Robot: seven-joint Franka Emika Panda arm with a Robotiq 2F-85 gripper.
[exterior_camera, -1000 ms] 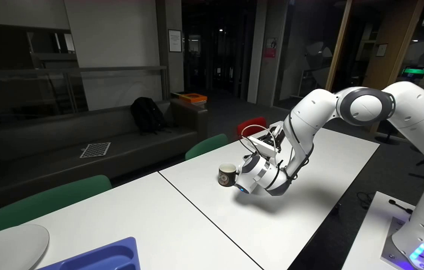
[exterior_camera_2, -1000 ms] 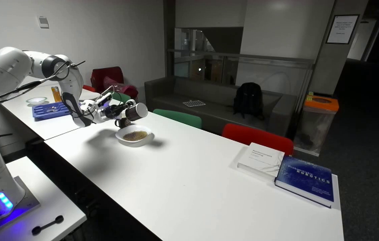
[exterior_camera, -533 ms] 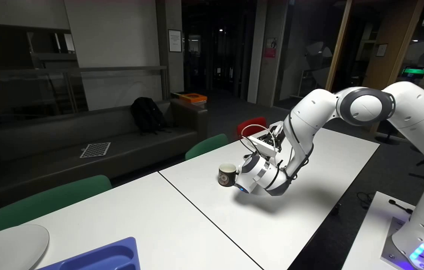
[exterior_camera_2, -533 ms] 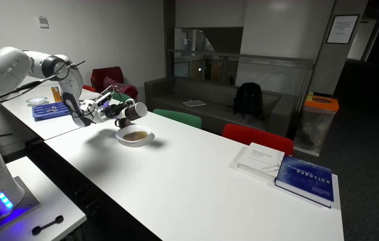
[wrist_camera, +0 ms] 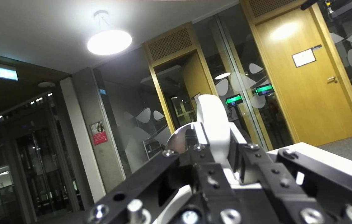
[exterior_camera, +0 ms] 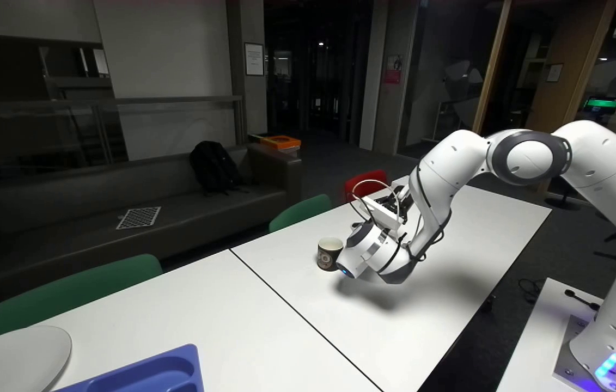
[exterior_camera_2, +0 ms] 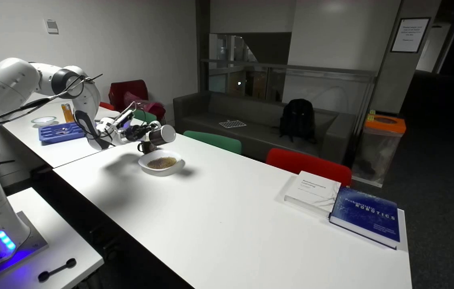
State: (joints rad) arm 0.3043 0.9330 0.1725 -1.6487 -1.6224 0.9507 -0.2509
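My gripper [wrist_camera: 219,137] is shut on the white handle [wrist_camera: 214,124] of a mug, whose rounded body [wrist_camera: 177,140] shows behind the left finger in the wrist view. In an exterior view this mug [exterior_camera_2: 162,135] is dark with white, tipped on its side and held by the gripper [exterior_camera_2: 146,133] above the table. A white bowl [exterior_camera_2: 143,162] with brown-yellow grains [exterior_camera_2: 161,163] sits below it. A second dark mug [exterior_camera_2: 148,147] stands upright behind the bowl; it also shows [exterior_camera: 329,256] close beside the wrist. The bowl is hidden behind the arm in that view.
A blue tray [exterior_camera_2: 60,133], a small bowl [exterior_camera_2: 43,120] and an orange bottle [exterior_camera_2: 67,112] stand on the far table. A white book [exterior_camera_2: 313,192] and a blue book [exterior_camera_2: 365,214] lie at the other end. Chairs [exterior_camera_2: 212,141] line the table's far side.
The wrist has turned and shifted slightly over the last half second, towards the standing mug. The held mug's white end has dipped a little. The bowl and standing mug have not moved.
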